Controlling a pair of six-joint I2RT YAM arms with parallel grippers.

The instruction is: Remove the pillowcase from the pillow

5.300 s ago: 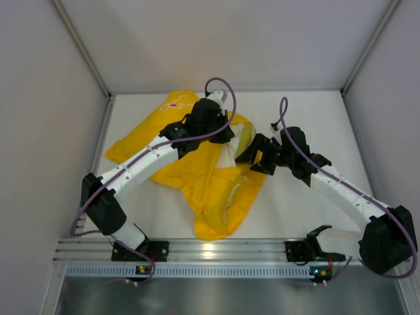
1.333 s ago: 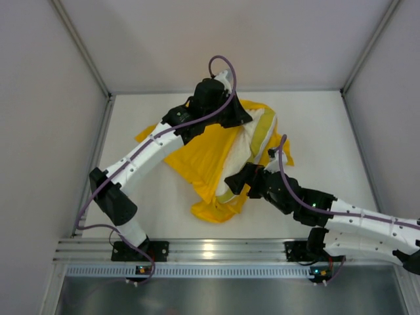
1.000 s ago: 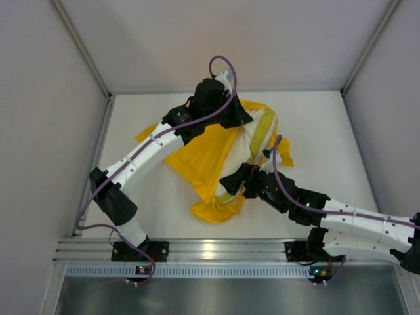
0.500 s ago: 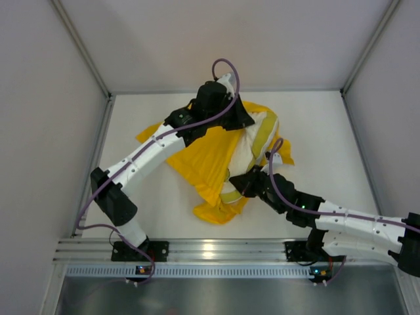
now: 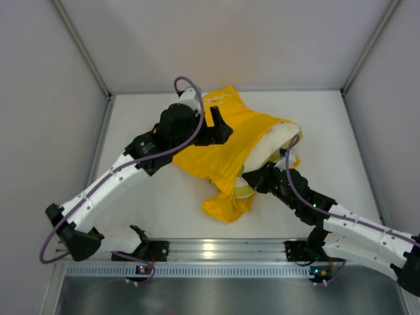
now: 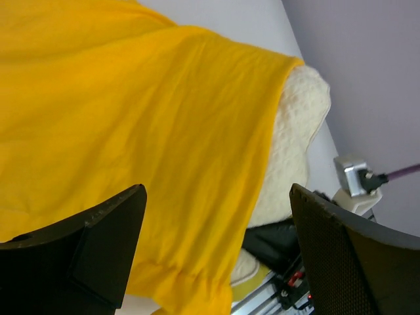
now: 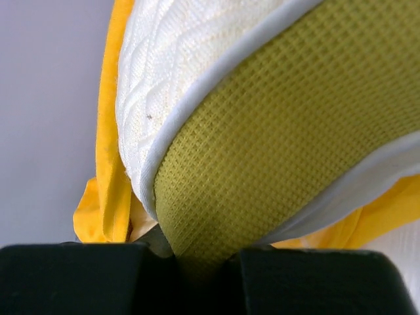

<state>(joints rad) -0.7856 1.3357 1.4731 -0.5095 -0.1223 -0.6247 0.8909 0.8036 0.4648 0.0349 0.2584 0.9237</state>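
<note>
**One clamped, one agape**

My right pincer (image 7: 200,259) is closed tight on the greenish-yellow mesh edge of the cream padded pillow (image 5: 272,139). The pillow's end pokes out of the bright yellow thin fabric pillowcase (image 5: 226,141), which lies crumpled on the white counter (image 5: 328,125). My left pincer (image 6: 220,262) gapes fully above the pillowcase, gripping nothing. It does not touch the cloth.

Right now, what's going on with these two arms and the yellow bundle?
Two arms are putting a pillowcase onto a pillow. The right gripper has its jaws shut on the pillow's yellow-green mesh edge. The left gripper hangs over the yellow fabric with jaws open, holding nothing. One cream corner shows; most of the pillow is covered.
</note>
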